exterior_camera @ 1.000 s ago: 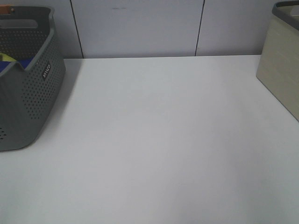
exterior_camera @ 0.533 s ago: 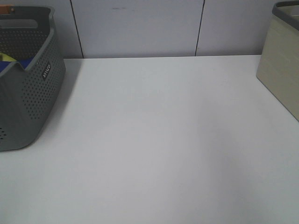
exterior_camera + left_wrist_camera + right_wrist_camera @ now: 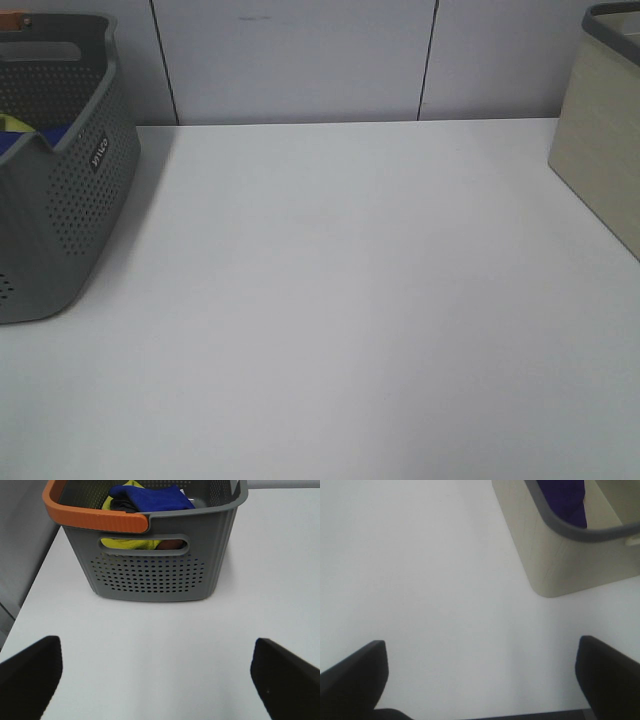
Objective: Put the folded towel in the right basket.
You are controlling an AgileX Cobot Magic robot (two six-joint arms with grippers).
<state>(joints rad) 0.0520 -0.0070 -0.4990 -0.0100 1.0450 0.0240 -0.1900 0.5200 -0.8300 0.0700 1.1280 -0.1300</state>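
The right basket (image 3: 605, 150) is beige with a grey rim and stands at the table's right edge. In the right wrist view (image 3: 560, 555) a dark blue folded towel (image 3: 565, 500) lies inside it. My right gripper (image 3: 480, 680) is open and empty over bare table, short of that basket. My left gripper (image 3: 157, 677) is open and empty, facing the grey left basket (image 3: 155, 565). Neither gripper shows in the exterior high view.
The grey perforated basket (image 3: 55, 190) with an orange handle (image 3: 95, 520) stands at the left edge and holds blue cloth (image 3: 155, 497) and yellow cloth (image 3: 130, 542). The white table (image 3: 340, 300) lies between the baskets. A panelled wall runs behind.
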